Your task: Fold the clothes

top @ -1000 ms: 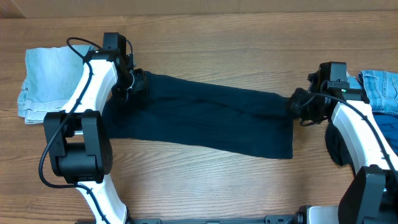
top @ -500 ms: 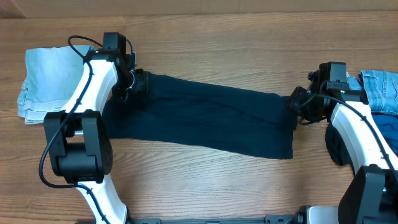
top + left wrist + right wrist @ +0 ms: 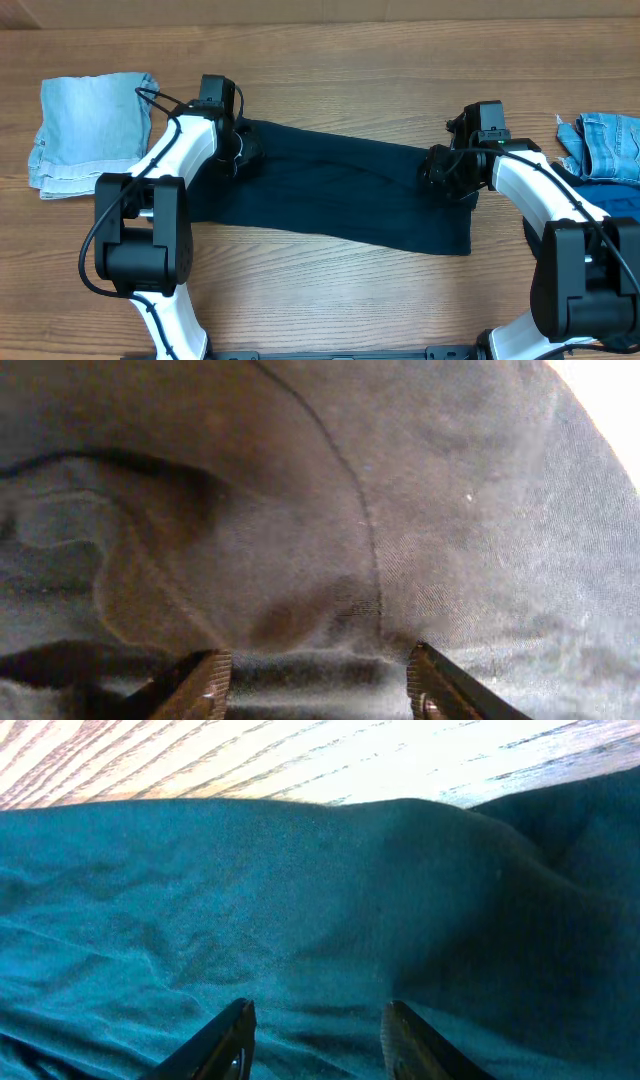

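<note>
A long dark navy garment [image 3: 340, 190] lies spread flat across the middle of the table, slanting down to the right. My left gripper [image 3: 245, 155] is over its upper left end. In the left wrist view the fingers [image 3: 315, 660] are open, with a ridge of the dark fabric [image 3: 300, 510] between them. My right gripper [image 3: 440, 170] is over its upper right end. In the right wrist view the fingers [image 3: 318, 1010] are open just above the fabric [image 3: 250, 890].
A folded light-blue denim piece [image 3: 90, 130] lies at the far left. Another light-blue denim piece [image 3: 605, 145] lies at the right edge, with dark cloth [image 3: 570, 185] under it. The wooden table [image 3: 350, 60] shows behind the garment.
Both grippers have moved inward over the dark garment, the left one to the right and the right one to the left. The garment has kept its place.
</note>
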Action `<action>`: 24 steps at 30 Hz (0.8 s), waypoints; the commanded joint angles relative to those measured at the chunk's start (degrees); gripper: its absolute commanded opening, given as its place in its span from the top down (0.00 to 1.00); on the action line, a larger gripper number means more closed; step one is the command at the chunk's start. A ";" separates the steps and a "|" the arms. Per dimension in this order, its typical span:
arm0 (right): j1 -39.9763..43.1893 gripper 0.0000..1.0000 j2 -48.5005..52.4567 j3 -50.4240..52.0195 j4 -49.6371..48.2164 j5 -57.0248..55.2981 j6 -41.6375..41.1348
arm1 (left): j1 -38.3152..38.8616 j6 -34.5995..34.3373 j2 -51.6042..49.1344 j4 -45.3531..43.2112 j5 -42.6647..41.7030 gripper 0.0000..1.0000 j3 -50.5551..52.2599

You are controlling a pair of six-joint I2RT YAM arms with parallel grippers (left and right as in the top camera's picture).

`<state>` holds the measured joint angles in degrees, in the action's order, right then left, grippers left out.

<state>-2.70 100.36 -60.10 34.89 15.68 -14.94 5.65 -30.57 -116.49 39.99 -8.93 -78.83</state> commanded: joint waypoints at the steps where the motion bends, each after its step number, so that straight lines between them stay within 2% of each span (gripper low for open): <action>1: 0.02 0.56 -0.22 0.15 1.03 0.96 0.42 | 0.33 -2.67 -0.52 -2.45 4.48 0.45 0.61; 6: -0.09 0.57 -0.20 0.15 8.59 2.40 0.76 | 0.35 -2.64 -0.52 -4.00 4.46 0.46 0.61; 9: -2.21 0.76 -0.20 0.87 8.31 2.21 1.90 | 0.37 -2.64 -0.52 -4.04 4.20 0.45 0.61; 10: -3.13 0.79 -0.20 0.98 9.38 2.47 1.88 | 0.37 -2.60 -0.52 -4.02 3.19 0.45 0.61; 16: -6.99 0.76 -0.20 1.25 14.53 1.92 1.90 | 0.37 -2.19 -0.52 -3.87 0.72 0.44 0.61; 19: -6.99 0.87 0.00 5.88 9.18 0.26 1.64 | 0.37 0.15 -0.50 -4.28 -0.57 0.45 0.57; 21: -6.99 0.89 0.04 9.25 3.28 0.26 1.22 | 0.37 2.34 -0.50 -4.15 -0.83 0.45 0.57; 24: -6.99 0.89 1.07 9.70 2.16 0.22 1.27 | 0.37 2.34 -0.50 -4.28 -1.29 0.44 0.57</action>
<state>-9.39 99.72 -52.27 38.57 16.84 -13.52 5.65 -30.04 -116.49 35.94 -8.99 -78.72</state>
